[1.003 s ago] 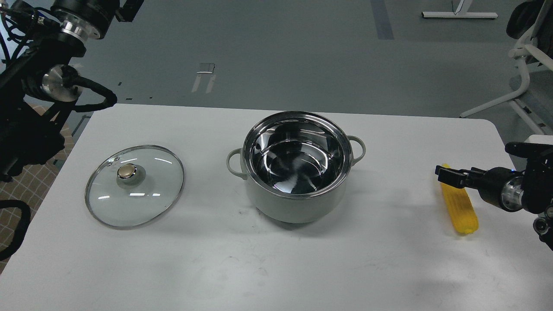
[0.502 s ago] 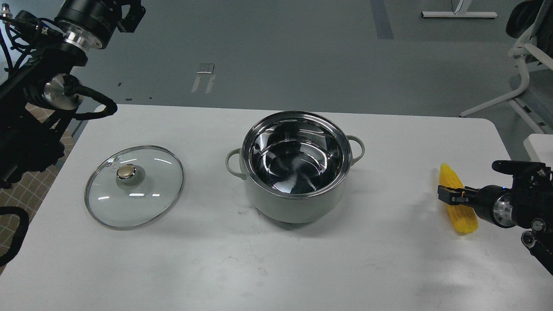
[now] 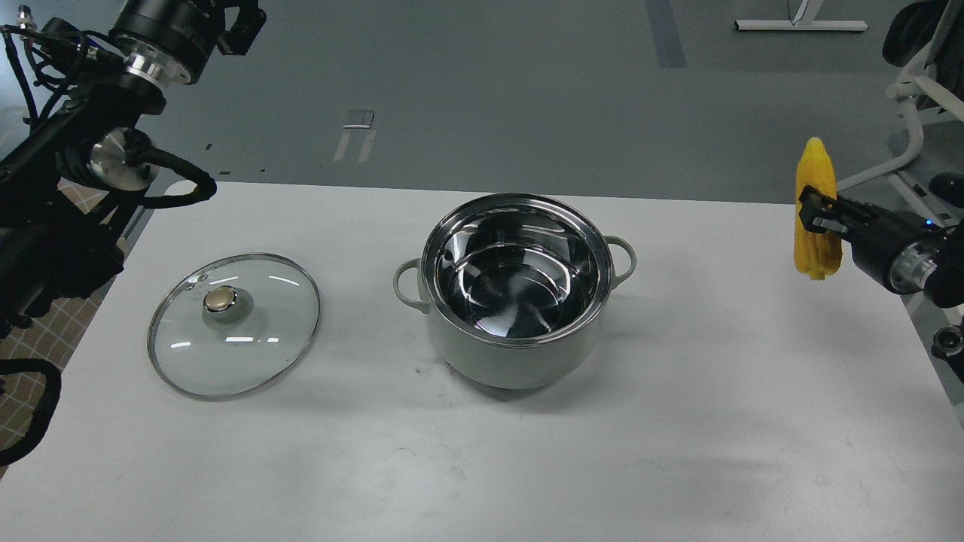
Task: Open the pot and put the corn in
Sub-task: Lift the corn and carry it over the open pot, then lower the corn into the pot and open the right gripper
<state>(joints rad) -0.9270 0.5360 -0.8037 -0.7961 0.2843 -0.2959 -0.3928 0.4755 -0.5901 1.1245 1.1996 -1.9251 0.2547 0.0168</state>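
Note:
The pale grey-green pot (image 3: 515,354) stands open in the middle of the white table, its shiny steel inside empty. Its glass lid (image 3: 234,324) with a gold knob lies flat on the table to the left. My right gripper (image 3: 815,213) is shut on the yellow corn (image 3: 816,175) and holds it upright in the air, well to the right of the pot and above the table's right edge. My left gripper (image 3: 242,21) is raised at the top left, far from the pot; its fingers are cut off by the frame edge.
The white table (image 3: 482,467) fills the lower view, with its right edge near my right arm. A white chair frame (image 3: 915,128) stands on the floor at the far right.
My right gripper closed on the corn, which was lying on the table at the right, and lifted it up into the air. My left arm drifted slightly right.

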